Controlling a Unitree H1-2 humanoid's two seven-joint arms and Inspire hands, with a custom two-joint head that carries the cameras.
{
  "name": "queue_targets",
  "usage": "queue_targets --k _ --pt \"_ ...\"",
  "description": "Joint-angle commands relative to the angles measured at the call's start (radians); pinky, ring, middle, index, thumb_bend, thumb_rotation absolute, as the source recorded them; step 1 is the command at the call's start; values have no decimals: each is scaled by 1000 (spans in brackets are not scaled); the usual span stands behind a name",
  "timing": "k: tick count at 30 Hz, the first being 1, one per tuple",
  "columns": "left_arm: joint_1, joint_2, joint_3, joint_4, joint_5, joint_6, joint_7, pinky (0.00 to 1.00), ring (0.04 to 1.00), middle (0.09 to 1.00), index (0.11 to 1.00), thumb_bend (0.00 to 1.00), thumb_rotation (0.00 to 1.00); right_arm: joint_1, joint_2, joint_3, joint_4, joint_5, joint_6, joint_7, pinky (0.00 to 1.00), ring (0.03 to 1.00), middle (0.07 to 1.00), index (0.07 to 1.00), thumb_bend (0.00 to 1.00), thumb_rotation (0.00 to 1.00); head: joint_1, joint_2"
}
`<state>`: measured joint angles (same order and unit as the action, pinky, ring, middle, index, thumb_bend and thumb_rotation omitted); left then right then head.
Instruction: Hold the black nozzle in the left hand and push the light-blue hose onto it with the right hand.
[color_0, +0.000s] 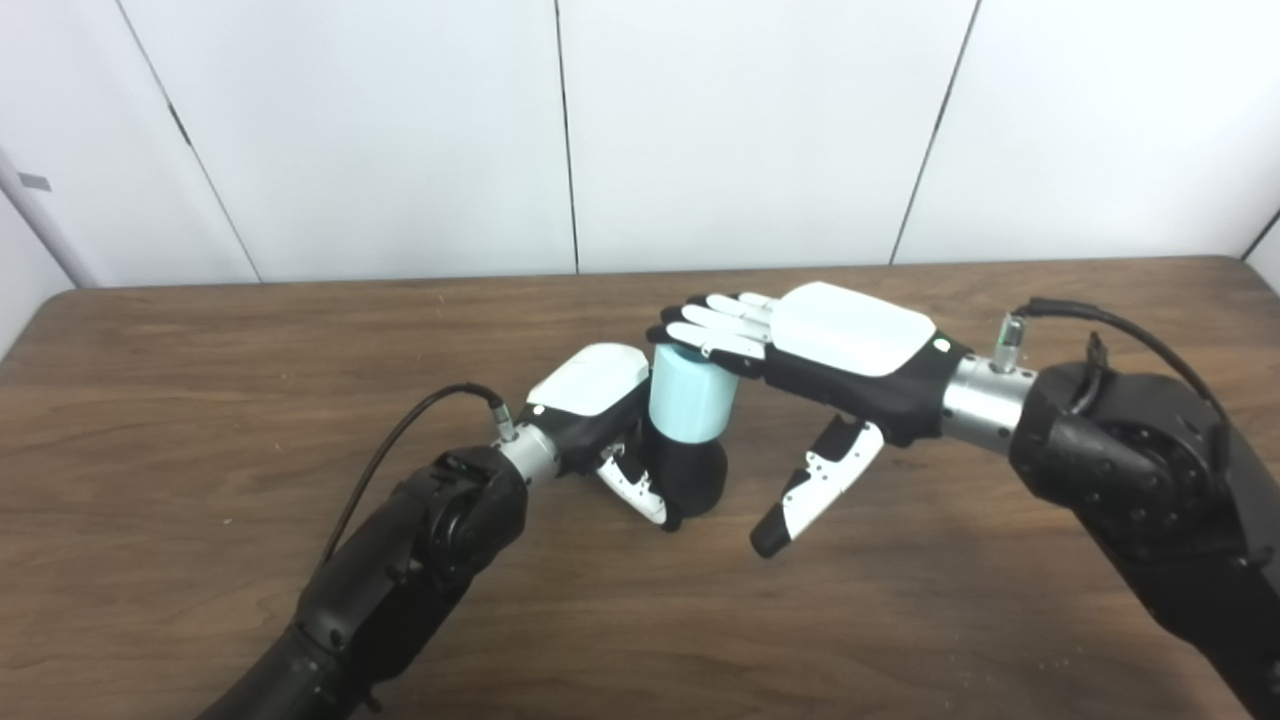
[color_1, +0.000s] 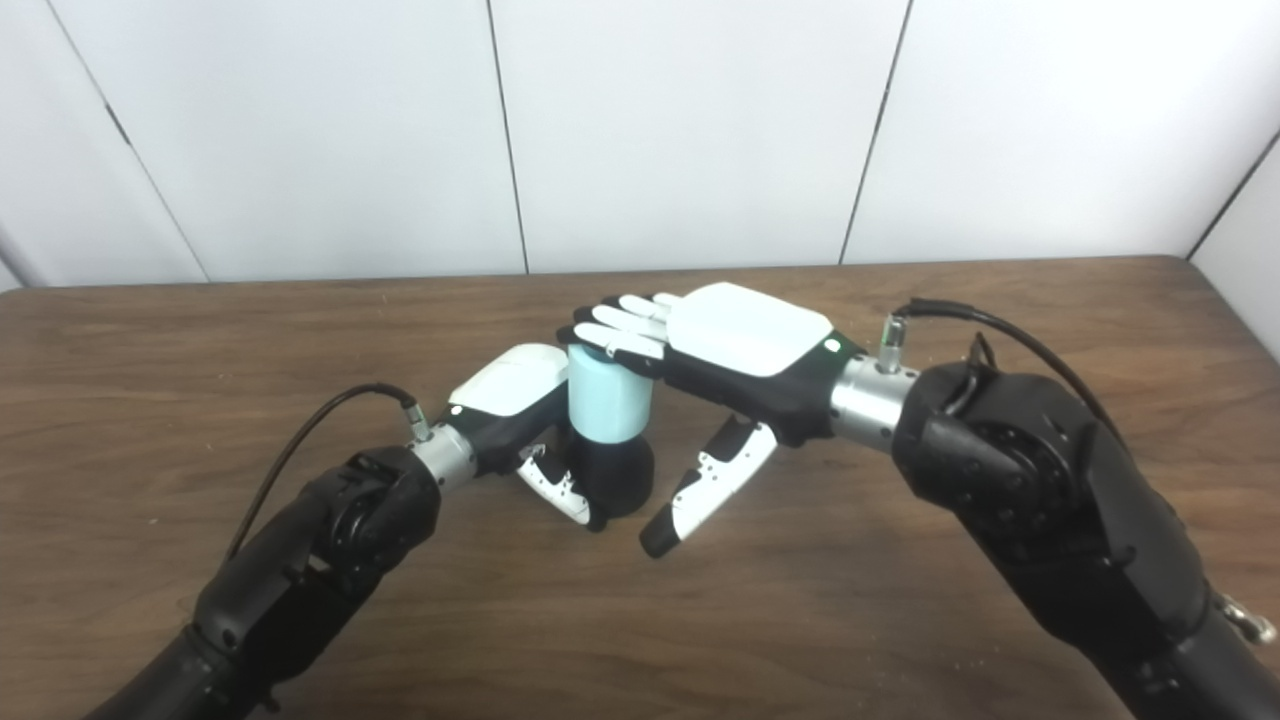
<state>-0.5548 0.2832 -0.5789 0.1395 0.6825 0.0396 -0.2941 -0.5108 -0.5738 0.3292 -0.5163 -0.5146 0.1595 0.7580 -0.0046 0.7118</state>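
My left hand (color_0: 600, 420) is closed around the black nozzle (color_0: 692, 475), which stands near the middle of the wooden table (color_0: 200, 400) with its base on or just above the surface; contact with the wood cannot be confirmed. The thumb (color_0: 635, 490) curls across the nozzle's near side, and the remaining fingers are hidden behind the part.

The light-blue hose (color_0: 690, 392), here a short, stout cylinder, sits on top of the nozzle, its lower rim overlapping the black body. The two parts share one long axis, which runs vertically with a slight lean; the hose's closed upper end points up and the nozzle's rounded base points down at the table.

My right hand (color_0: 830, 350) lies flat, palm down, above the pair. Its fingers (color_0: 715, 325) are extended and held side by side, their undersides resting on the top face of the hose. Its thumb (color_0: 815, 485) hangs down and away, spread clear of both parts, so this hand grasps nothing and only presses from above.

Both forearms enter from the lower edge, the left from the left side and the right from the right. A black cable (color_0: 395, 445) arcs from my left wrist, and another cable (color_0: 1120, 330) from my right wrist. White wall panels (color_0: 740, 130) close the scene behind the table's far edge.
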Motion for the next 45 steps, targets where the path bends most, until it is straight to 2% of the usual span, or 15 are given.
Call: queue_targets --k 1,5,11,21,29,41,45 --pt "24 24 -12 48 19 30 -67 483 514 480 486 527 0 28 -40 4 -2 2 -9 34 1000 1000 1000 1000 844 835 -1 2" --pt "22 20 0 35 30 50 -75 511 527 482 486 527 0 39 -40 10 3 5 -27 19 1000 1000 1000 1000 841 839 -1 2" --pt "23 16 12 39 28 34 -72 548 545 492 480 526 0 33 -24 38 -2 21 9 46 1000 1000 1000 1000 837 804 0 6" --pt "24 12 10 41 32 25 -70 539 541 485 483 526 0 -12 10 109 17 19 -1 54 1000 1000 1000 1000 835 806 3 11" --pt "25 9 12 44 33 20 -65 524 539 484 484 527 0 -5 21 150 35 -5 -33 54 1000 1000 1000 998 837 806 9 12" --pt "23 12 13 44 41 23 -64 545 551 499 477 525 0 0 -6 142 24 24 -9 75 1000 1000 1000 999 819 797 11 13" --pt "20 15 16 37 41 29 -70 509 536 490 482 526 0 18 -23 134 20 14 9 75 1000 1000 1000 1000 822 798 11 15"
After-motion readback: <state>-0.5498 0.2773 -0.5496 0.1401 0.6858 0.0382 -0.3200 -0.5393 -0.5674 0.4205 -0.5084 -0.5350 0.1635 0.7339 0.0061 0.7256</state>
